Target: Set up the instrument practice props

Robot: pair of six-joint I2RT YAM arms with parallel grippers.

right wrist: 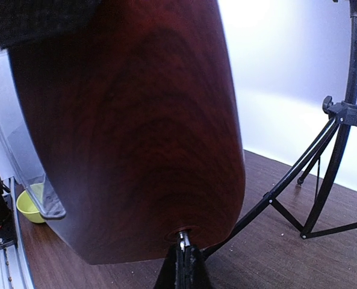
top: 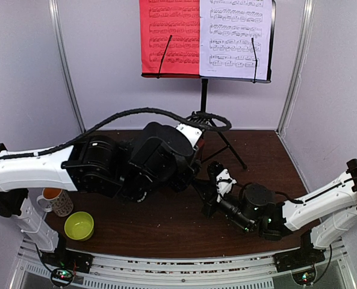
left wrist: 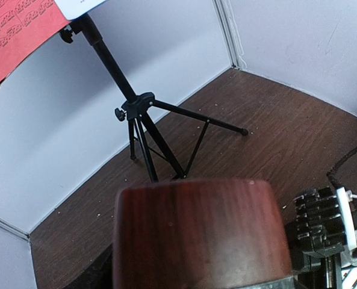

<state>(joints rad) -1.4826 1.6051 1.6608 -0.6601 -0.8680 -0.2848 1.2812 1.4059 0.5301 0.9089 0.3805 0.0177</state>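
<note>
The black music stand [top: 203, 96] stands at the back with a red sheet [top: 169, 36] and a white sheet [top: 235, 36] on its desk. Its tripod shows in the left wrist view [left wrist: 139, 111] and the right wrist view [right wrist: 341, 114]. The dark-wood metronome [right wrist: 136, 120] is held tilted above the table by my left gripper [top: 191, 170], whose fingers are hidden; the wood fills much of the right wrist view. My right gripper [right wrist: 183, 256] is shut on the small metal winding key [right wrist: 182, 238] on the metronome's side. The clear cover [right wrist: 27, 174] shows at its left edge.
A yellow-green bowl [top: 79, 225] and a patterned white mug [top: 58, 201] sit at the front left of the brown table [top: 166, 232]. The bowl also shows in the right wrist view [right wrist: 31, 205]. White walls close in the back and sides.
</note>
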